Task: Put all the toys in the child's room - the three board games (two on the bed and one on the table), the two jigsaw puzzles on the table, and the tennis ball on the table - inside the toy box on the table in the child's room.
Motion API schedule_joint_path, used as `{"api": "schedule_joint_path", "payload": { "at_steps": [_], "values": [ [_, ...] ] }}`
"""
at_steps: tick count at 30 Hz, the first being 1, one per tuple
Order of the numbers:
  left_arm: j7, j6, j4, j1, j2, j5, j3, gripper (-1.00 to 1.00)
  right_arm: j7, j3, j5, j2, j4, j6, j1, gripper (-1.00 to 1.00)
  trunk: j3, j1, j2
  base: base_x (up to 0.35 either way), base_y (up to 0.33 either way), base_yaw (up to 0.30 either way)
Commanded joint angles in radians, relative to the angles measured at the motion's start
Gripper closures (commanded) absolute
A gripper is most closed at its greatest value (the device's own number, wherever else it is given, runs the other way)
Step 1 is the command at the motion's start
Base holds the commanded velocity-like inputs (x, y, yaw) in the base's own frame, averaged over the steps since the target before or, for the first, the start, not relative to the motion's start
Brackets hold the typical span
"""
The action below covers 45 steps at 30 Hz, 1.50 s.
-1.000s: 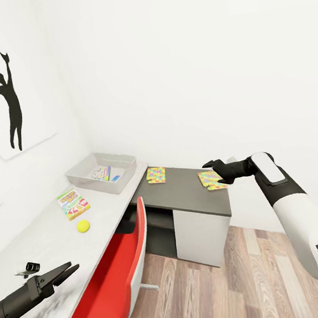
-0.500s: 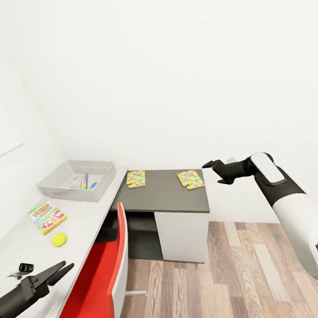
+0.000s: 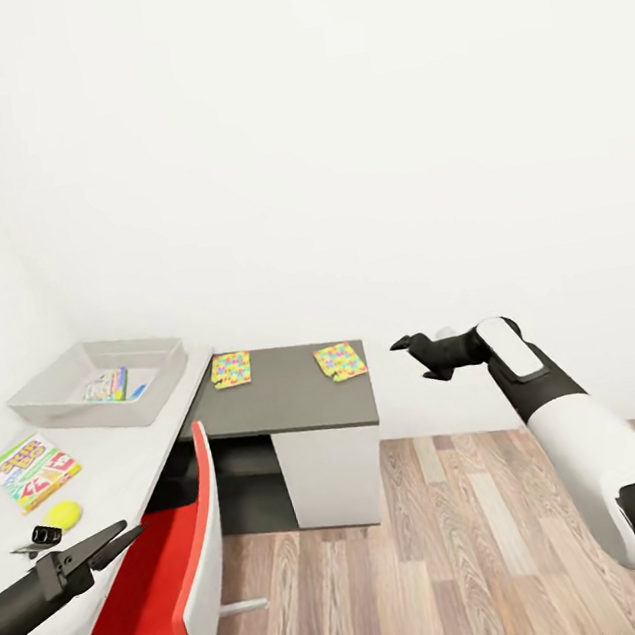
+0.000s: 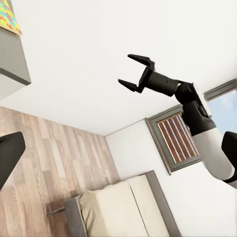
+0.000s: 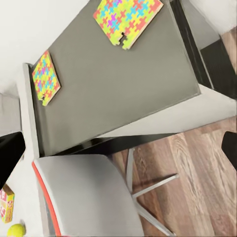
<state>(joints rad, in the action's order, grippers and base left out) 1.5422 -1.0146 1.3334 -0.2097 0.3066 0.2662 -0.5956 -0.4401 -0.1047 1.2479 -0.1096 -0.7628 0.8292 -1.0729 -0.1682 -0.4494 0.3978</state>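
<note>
Both tools are open and hold nothing: the left tool (image 3: 115, 544) hangs at 8 o'clock and the right tool (image 3: 415, 352) at 3 o'clock. The toy box (image 3: 38, 412) sits at 9 o'clock on the worktop (image 3: 299, 401), with some toys inside. Two jigsaw puzzles (image 3: 340, 361), a board game (image 3: 34, 470) and the tennis ball (image 3: 62, 513) still wait outside. Next, I think, a tool must reach and pick one.

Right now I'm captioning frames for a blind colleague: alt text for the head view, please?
Two jigsaw puzzles lie on a dark desk; the open right gripper hangs beyond its edge. On the pale counter: toy box, board game, tennis ball.
</note>
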Motion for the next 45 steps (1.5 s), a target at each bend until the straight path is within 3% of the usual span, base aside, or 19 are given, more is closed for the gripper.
{"api": "schedule_joint_path", "payload": {
  "at_steps": [1, 8, 19, 24, 28, 29, 33, 36, 42, 45],
  "values": [
    [0.004, -0.010, 0.001, 0.000, 0.000, -0.001, -0.001, -1.00, -0.010, -0.012, 0.006, 0.000, 0.002, -0.012, 0.005, -1.00, -0.002, -0.001, 0.002, 0.000, 0.000, -0.284],
    [0.004, -0.010, 0.010, 0.000, 0.000, -0.001, -0.001, -1.00, -0.009, -0.069, -0.056, 0.006, 0.012, -0.072, 0.078, -1.00, 0.001, -0.001, 0.002, 0.000, 0.000, -0.284],
    [0.004, -0.015, 0.054, 0.000, 0.000, 0.000, 0.002, -1.00, 0.012, -0.091, -0.079, 0.010, 0.017, -0.217, 0.223, -1.00, 0.004, -0.001, 0.002, 0.000, 0.000, -0.283],
    [0.004, -0.016, 0.058, 0.000, 0.000, 0.001, 0.001, -1.00, 0.020, -0.098, -0.078, 0.015, 0.035, -0.284, 0.238, -1.00, 0.005, -0.001, 0.002, 0.000, 0.000, -0.248],
    [0.004, -0.016, 0.060, 0.000, 0.000, 0.002, 0.000, -1.00, 0.022, -0.124, -0.082, 0.052, 0.073, -0.340, 0.245, -1.00, 0.005, -0.001, 0.002, 0.000, 0.000, -0.159],
    [0.004, -0.016, 0.060, 0.000, 0.000, 0.002, 0.000, -1.00, 0.022, -0.144, -0.087, 0.072, 0.099, -0.363, 0.247, -1.00, 0.005, -0.001, 0.002, 0.000, 0.000, -0.078],
    [0.004, -0.016, 0.062, 0.000, 0.000, 0.002, 0.000, -1.00, 0.023, -0.197, -0.115, 0.107, 0.200, -0.459, 0.249, -1.00, 0.005, -0.001, 0.002, 0.000, 0.000, -0.044],
    [0.004, -0.016, 0.066, 0.000, 0.000, 0.002, 0.000, -1.00, 0.025, -0.229, -0.132, 0.118, 0.260, -0.522, 0.250, -1.00, 0.005, -0.001, 0.002, 0.000, 0.000, -0.016],
    [0.004, -0.017, 0.068, 0.001, 0.000, 0.001, -0.001, -1.00, 0.033, -0.263, -0.142, 0.125, 0.285, -0.555, 0.250, -1.00, 0.005, -0.001, 0.002, 0.000, 0.000, -0.005],
    [0.004, -0.018, 0.068, 0.000, 0.001, 0.001, -0.001, -1.00, 0.061, -0.308, -0.146, 0.128, 0.288, -0.568, 0.251, -1.00, 0.005, -0.001, 0.002, 0.000, 0.000, -0.001]
  ]
}}
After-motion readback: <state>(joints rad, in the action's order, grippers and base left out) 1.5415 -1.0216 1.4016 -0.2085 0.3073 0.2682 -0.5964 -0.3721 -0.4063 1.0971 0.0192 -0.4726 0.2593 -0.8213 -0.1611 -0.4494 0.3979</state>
